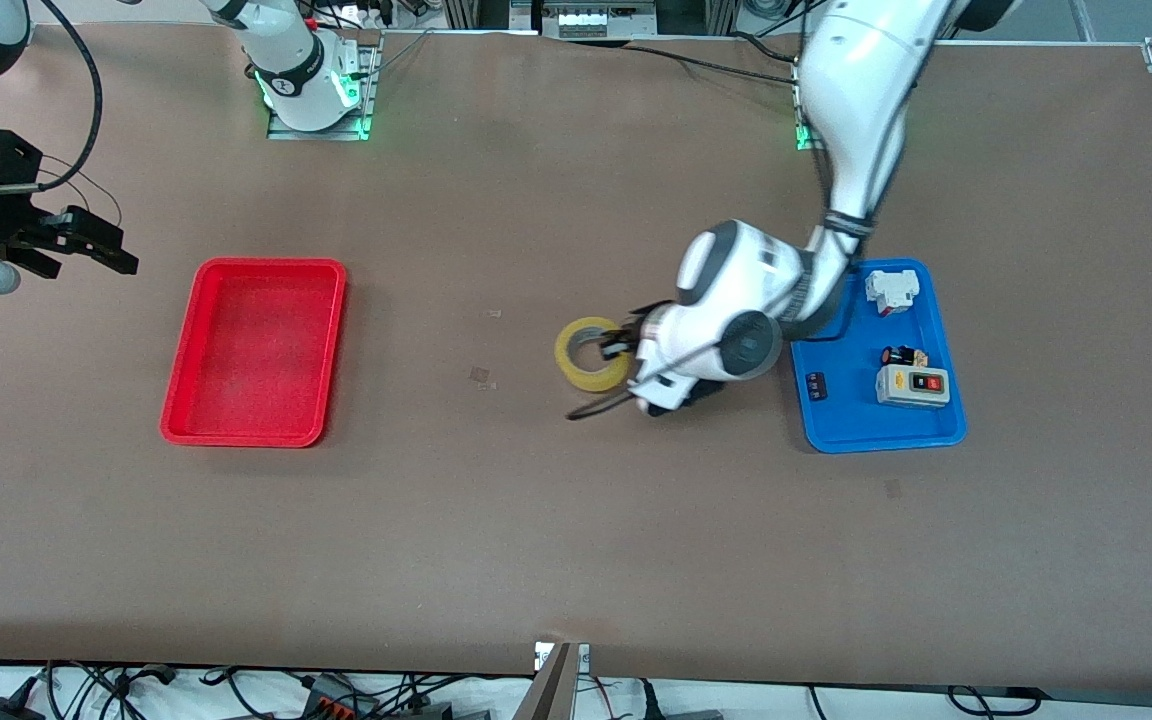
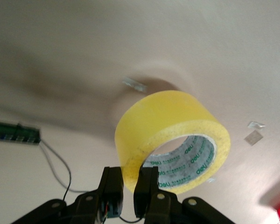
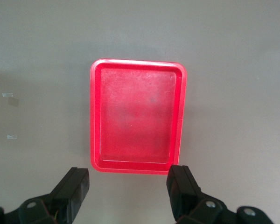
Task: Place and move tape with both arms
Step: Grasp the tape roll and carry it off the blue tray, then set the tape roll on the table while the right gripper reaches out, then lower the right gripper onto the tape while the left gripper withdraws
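Observation:
The yellow tape (image 1: 588,352) is a ring with a greyish printed core, over the middle of the table between the two trays. My left gripper (image 1: 620,346) is shut on its wall, one finger inside the hole and one outside. In the left wrist view the tape (image 2: 172,121) hangs tilted from my left gripper (image 2: 129,175) and casts a shadow on the table. My right gripper (image 1: 104,245) is open and empty, up in the air at the right arm's end of the table. In the right wrist view my right gripper (image 3: 130,179) shows just short of the red tray.
An empty red tray (image 1: 236,266) lies toward the right arm's end; it also shows in the right wrist view (image 3: 137,63). A blue tray (image 1: 886,440) beside the left arm holds a white switch box (image 1: 891,290), a grey button box (image 1: 913,385) and small parts.

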Controlling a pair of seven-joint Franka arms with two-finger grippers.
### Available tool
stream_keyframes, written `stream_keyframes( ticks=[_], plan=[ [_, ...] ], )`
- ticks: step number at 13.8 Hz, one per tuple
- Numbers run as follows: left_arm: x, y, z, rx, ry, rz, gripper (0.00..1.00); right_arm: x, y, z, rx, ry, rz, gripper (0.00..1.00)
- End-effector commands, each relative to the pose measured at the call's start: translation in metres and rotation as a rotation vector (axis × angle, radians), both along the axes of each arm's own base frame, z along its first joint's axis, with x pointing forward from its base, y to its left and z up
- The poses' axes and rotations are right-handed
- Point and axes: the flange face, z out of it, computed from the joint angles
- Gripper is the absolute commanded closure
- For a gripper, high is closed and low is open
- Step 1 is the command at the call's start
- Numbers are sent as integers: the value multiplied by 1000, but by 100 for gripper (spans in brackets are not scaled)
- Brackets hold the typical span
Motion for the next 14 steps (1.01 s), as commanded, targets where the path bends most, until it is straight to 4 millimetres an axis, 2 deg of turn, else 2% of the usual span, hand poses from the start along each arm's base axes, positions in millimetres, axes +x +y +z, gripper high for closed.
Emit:
stream_keyframes(
  ticks=[1,2,3,4,5,7,8,10,11,12,13,14],
  plan=[
    [-17,-46,-6,-4,-39,57,100,1,2,0,7,-1,2,0],
    [-27,-61,-9,-4,-52,52,93,2,3,-3,3,6,6,0],
    [-29,-63,-10,-1,-60,44,54,4,4,-4,3,3,8,0],
    [-28,-62,-10,1,-67,33,9,5,4,-6,6,0,7,0],
    [-25,-59,-6,5,-67,46,0,12,4,-25,13,34,20,0],
    [-9,-36,13,8,-72,74,0,15,2,-33,17,46,17,0],
    [7,-9,26,20,-41,96,0,16,0,-36,10,52,18,0],
    [38,52,71,31,-10,126,0,19,7,-40,12,52,26,0],
    [45,80,103,77,-44,107,0,22,20,-49,14,64,48,0],
    [49,112,125,133,-39,85,0,28,41,-69,22,98,71,0],
    [53,145,141,174,-17,88,0,33,64,-95,30,140,105,0],
    [57,179,158,199,-15,61,0,36,93,-113,49,161,140,0]
  ],
)
